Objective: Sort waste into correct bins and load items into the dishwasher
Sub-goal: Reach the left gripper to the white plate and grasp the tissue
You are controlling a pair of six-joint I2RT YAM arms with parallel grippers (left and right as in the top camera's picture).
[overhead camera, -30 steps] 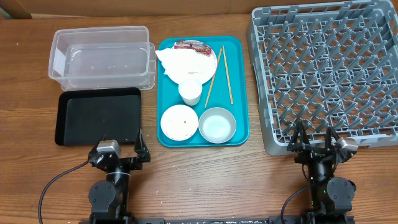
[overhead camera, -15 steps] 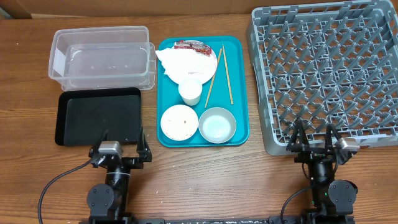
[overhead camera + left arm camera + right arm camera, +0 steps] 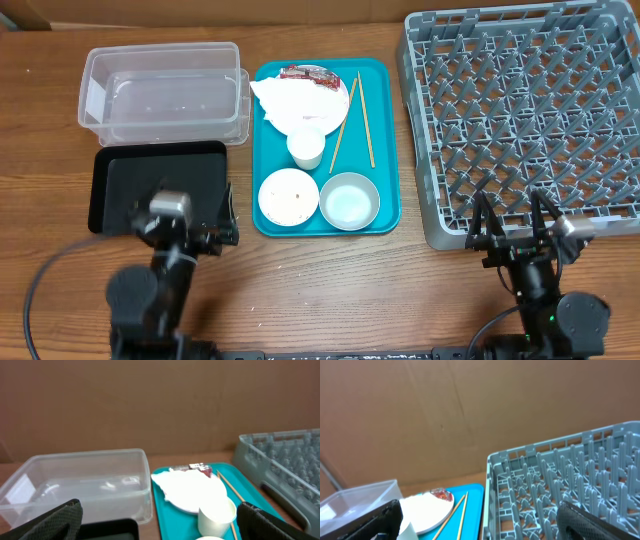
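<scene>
A low reach by the left tool (image 3: 188, 225) could clip the pale bowl (image 3: 288, 196) or tip the cup (image 3: 306, 148), since both stand before the napkin (image 3: 290, 100) on the far plate (image 3: 340, 110). It hangs over the black tray's (image 3: 120, 190) near edge, and the right tool (image 3: 510, 232) is beside the rack's (image 3: 520, 100) near rim. Both gape wide, empty, aimed level ahead.

Wooden table (image 3: 330, 280), brown with visible grain, extends beneath and ahead of both sets of fingers. Beyond the left fingers (image 3: 60, 521) stands a plain brown cardboard wall (image 3: 150, 405). It is creased ahead of the right fingers (image 3: 580, 525). Lighting even and soft.
</scene>
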